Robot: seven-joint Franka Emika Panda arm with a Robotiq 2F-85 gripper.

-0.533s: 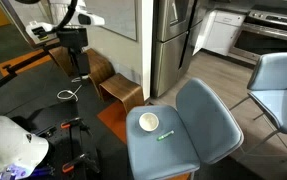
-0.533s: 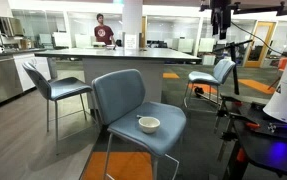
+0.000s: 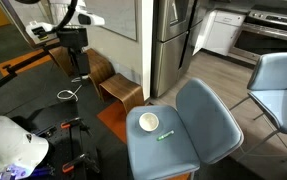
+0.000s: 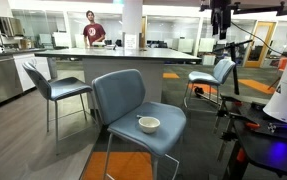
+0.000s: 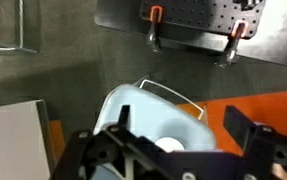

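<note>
One white bowl (image 3: 148, 122), one green pen (image 3: 164, 136) perhaps, several blue chairs (image 3: 211, 125), claw (image 5: 180, 140) released overhead.

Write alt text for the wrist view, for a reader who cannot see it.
Seen from above, the open gripper hangs over a pale blue chair with a white bowl on its seat. The chair stands on grey carpet beside an orange floor patch; a perforated metal plate with two orange-handled clamps runs along the top edge.
</note>
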